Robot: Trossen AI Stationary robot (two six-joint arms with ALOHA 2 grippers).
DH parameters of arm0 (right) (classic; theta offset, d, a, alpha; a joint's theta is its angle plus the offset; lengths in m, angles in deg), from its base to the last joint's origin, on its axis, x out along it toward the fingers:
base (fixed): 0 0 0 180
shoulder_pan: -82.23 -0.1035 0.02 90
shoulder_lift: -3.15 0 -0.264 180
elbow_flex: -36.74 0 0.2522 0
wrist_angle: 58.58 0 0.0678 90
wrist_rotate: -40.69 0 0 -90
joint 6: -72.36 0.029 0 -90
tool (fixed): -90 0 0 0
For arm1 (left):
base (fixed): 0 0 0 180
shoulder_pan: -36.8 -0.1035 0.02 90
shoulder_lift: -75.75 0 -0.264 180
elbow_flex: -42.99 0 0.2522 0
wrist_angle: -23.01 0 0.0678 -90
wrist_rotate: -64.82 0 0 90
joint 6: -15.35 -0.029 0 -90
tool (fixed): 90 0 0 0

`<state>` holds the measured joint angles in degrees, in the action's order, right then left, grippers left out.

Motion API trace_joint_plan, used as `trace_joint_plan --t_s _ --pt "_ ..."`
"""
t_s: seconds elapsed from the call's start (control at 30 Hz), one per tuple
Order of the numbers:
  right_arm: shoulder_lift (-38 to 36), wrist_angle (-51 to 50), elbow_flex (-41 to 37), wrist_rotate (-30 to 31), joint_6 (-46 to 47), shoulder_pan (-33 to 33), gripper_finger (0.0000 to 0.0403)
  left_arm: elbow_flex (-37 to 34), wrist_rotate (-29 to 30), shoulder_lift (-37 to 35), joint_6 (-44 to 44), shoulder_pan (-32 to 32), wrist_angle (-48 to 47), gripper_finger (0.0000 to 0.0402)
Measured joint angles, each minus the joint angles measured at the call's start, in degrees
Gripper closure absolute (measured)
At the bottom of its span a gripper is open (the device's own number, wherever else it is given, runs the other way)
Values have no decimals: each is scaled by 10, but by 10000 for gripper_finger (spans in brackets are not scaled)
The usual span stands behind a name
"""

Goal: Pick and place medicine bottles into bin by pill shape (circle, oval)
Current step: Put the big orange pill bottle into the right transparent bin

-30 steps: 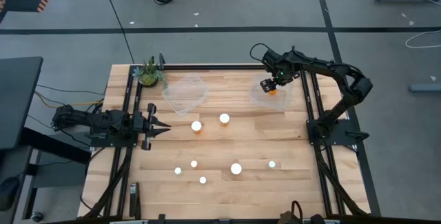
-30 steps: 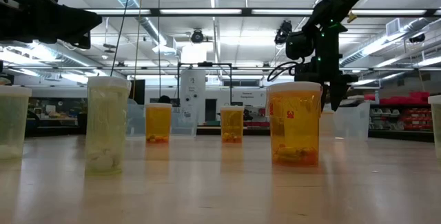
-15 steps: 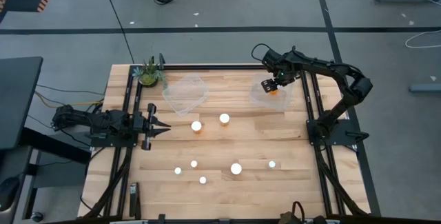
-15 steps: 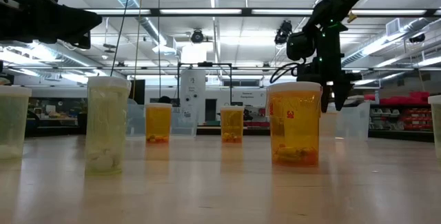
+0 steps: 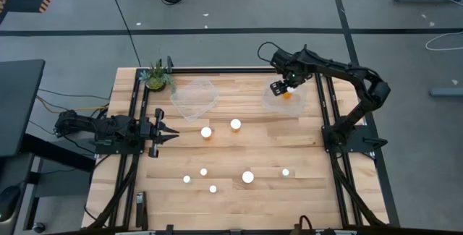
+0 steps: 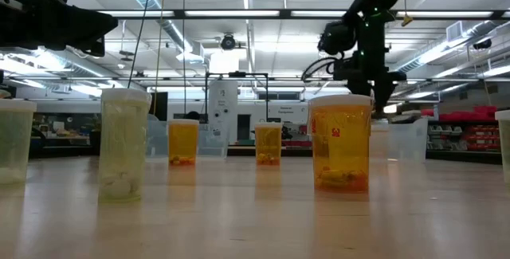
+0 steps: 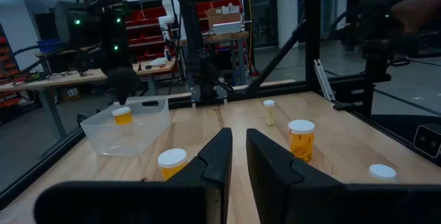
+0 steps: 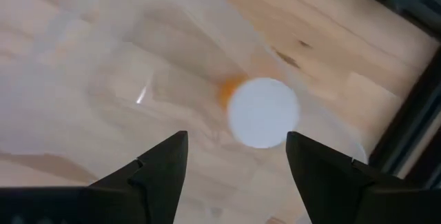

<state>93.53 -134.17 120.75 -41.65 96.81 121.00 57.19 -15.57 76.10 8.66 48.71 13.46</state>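
Observation:
My right gripper (image 5: 283,87) hangs open, fingers pointing down, over the clear bin (image 5: 273,103) at the table's far right. One medicine bottle (image 8: 263,112), amber with a white cap, stands upright on that bin's floor below the open fingers, apart from them. A second clear bin (image 5: 194,96) sits at the far left. Several more medicine bottles stand upright on the table, among them two near the middle (image 5: 206,132) (image 5: 235,124) and a large one (image 6: 341,143) toward the near edge. My left gripper (image 5: 172,130) waits slightly open and level at the left edge.
A small potted plant (image 5: 157,78) stands at the far left corner. Black frame rails (image 5: 329,112) run along both sides of the wooden table. The smaller bottles cluster near the front edge (image 5: 213,189).
My right gripper has risen above the right bin and drifted a little toward the table's left, staying open. The bottle in the bin has kept its place.

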Motion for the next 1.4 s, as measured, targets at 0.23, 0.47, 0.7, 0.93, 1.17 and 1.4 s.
trace_joint_plan --t_s 0.23,0.47,0.7,0.93,1.17,1.4 --pt "0 17 1 9 0 -85 150 0 0 0 0 0 0 342" --pt "0 22 1 17 9 -140 150 0 0 0 0 0 0 343" --pt "0 36 1 27 14 -180 150 0 0 0 0 0 0 348" --pt "0 111 1 27 -17 -221 150 0 0 0 0 0 0 342" --pt "0 137 2 22 -22 -247 150 0 0 0 0 0 0 351" --pt "0 144 46 29 -20 -281 150 0 0 0 0 0 0 343"
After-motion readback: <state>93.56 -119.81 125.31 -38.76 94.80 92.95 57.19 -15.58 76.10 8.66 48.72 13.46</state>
